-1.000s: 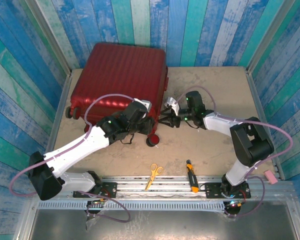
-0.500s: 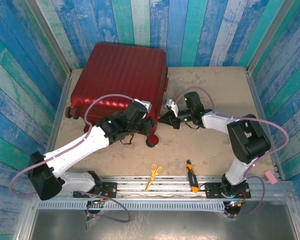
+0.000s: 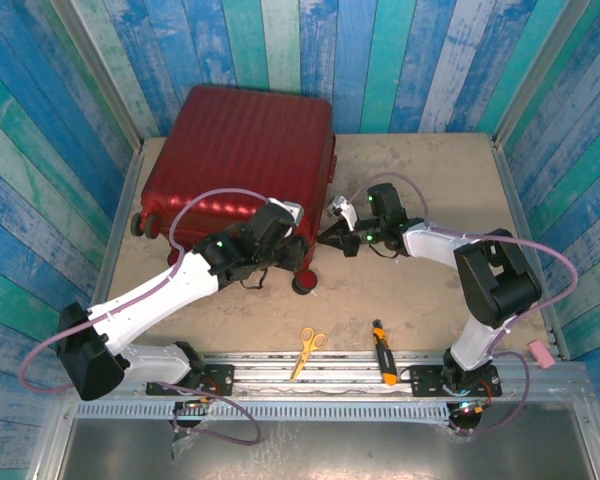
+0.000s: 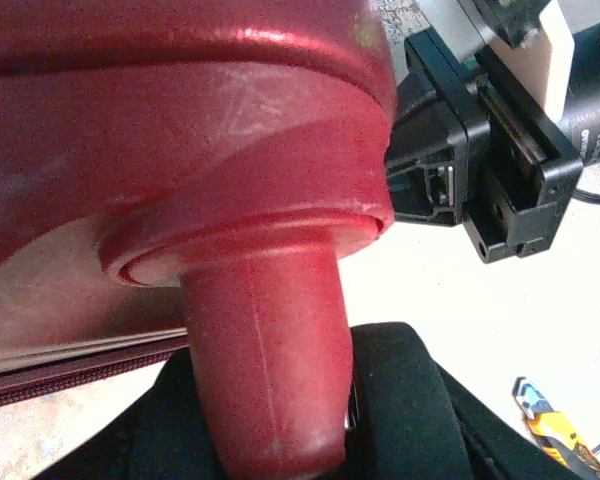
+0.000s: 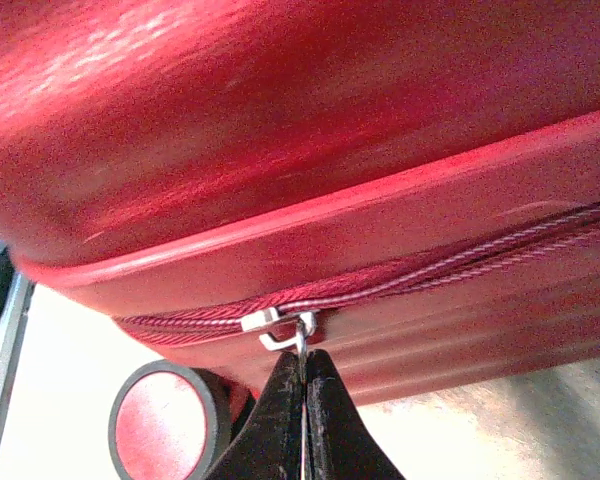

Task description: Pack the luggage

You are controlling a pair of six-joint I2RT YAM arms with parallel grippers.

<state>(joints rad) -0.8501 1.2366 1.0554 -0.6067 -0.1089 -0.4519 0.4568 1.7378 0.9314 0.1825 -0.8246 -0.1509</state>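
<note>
Right pincer (image 5: 304, 365) clenched on the zipper pull (image 5: 302, 338) of the closed dark-red luggage (image 3: 240, 150) lying just ahead of it on the worktop (image 3: 430, 290) — apparently set to run the zip. Left pincer (image 3: 295, 253) sits at the case's wheeled corner, likely steadying it — its grip cannot be told.

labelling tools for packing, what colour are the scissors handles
The scissors have yellow handles; the top external view shows them best.

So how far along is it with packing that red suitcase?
Done: the luggage lies closed. In hand: the right gripper is shut on the zipper pull, and the left gripper sits by its wheel. Left: probably running the zipper round; its progress is unclear.
</note>
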